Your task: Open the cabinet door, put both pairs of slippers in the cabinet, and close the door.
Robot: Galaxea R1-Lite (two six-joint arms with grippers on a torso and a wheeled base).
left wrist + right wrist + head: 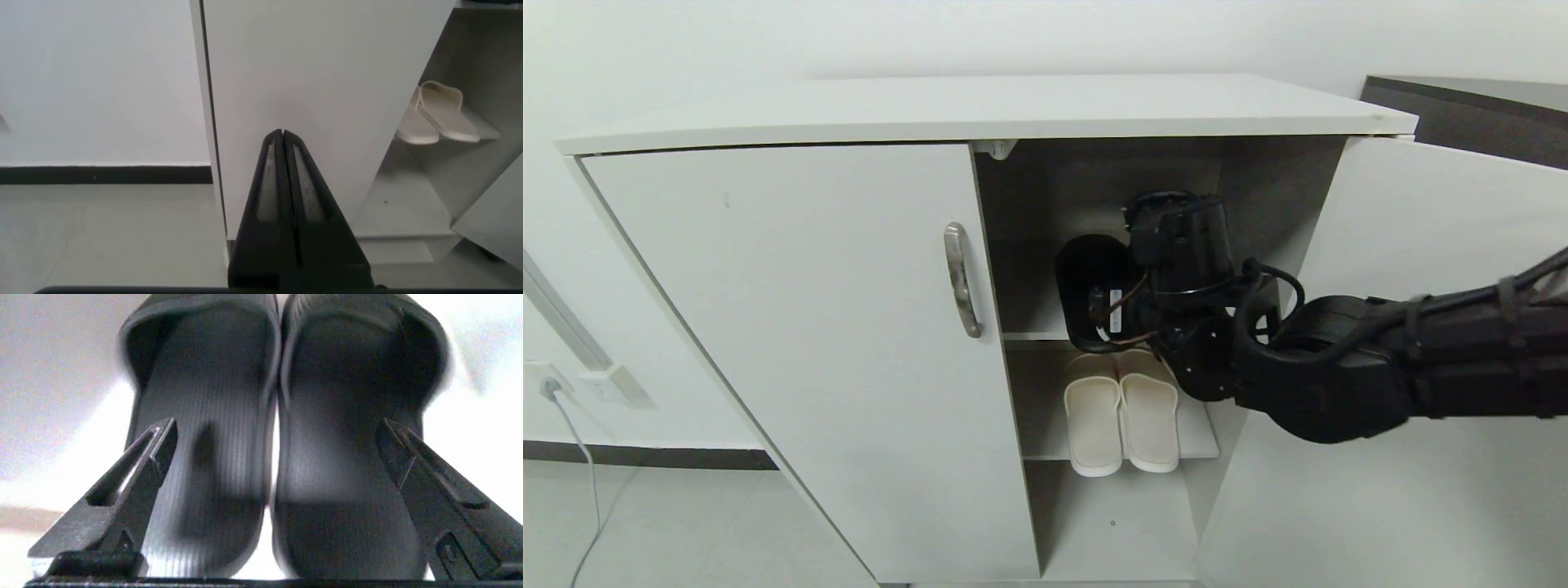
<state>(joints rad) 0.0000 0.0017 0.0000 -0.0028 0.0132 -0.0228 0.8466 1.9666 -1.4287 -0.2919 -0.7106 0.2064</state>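
Two black slippers [204, 416] between wide-apart right hand [276, 433], arm extended into cabinet [980, 106]; left hand [283, 139] pressed together, facing door [327, 82].

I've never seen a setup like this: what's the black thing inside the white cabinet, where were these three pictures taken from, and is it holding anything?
It's a two-armed robot. The wide picture comes from a camera on its head, the other two from cameras on its wrists. The right arm is inside the cabinet, whose right door stands open. The right pincer is open, fingers either side of the black slippers on the upper shelf, clamping nothing. The white slippers lie on the shelf below. The left pincer is shut and empty, facing the closed left door.
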